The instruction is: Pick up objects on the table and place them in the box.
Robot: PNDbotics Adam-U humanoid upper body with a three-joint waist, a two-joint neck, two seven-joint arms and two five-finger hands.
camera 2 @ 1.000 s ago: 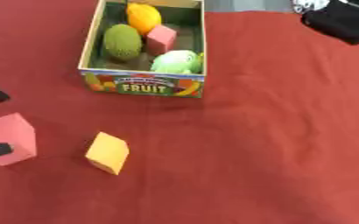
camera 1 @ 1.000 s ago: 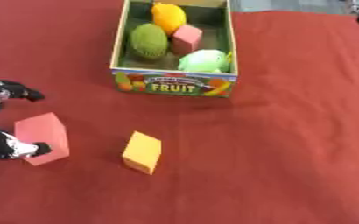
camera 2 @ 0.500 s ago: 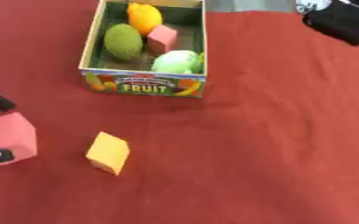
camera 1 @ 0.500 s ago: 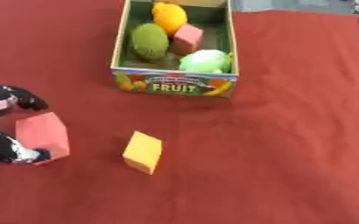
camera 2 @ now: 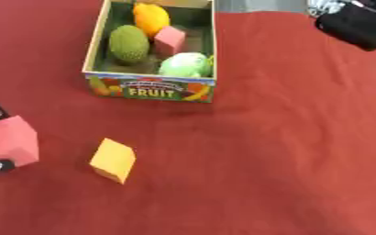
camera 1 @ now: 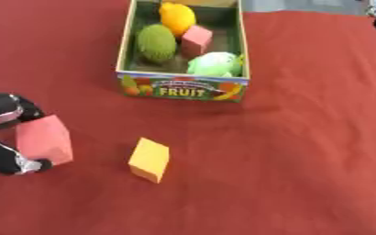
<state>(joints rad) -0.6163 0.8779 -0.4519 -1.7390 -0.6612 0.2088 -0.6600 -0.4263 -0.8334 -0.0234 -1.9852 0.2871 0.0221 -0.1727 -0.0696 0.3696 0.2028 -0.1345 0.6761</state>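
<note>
The left hand (camera 1: 7,137) sits at the left edge of the counter (camera 1: 303,160), its fingers (camera 1: 11,163) curled about the pink block (camera 1: 43,140), one dark part above the block and one below it. A second ago the hand stood more open, with the block resting between its parts; half a second ago it had drawn in closer. The block now appears tilted and slightly turned, which suggests the grasp has closed and the lift is starting, though whether the block has left the red cloth cannot be told.

The orange block (camera 1: 149,159) lies just right of the pink block, apart from it and untouched, in the same place as in both earlier pictures. The box (camera 1: 181,90), marked FRUIT on its front wall, stands at the far middle of the counter, well apart from the hand. It holds a yellow fruit (camera 1: 177,16), a green fruit (camera 1: 157,42), a small pink block (camera 1: 196,39) and a pale green item (camera 1: 213,64); none of these has shifted.

The right hand (camera 2: 353,23) shows at the upper right corner, idle; the state of its fingers cannot be told.

Judgement: two blocks remain outside the box, one of them now in hand.
</note>
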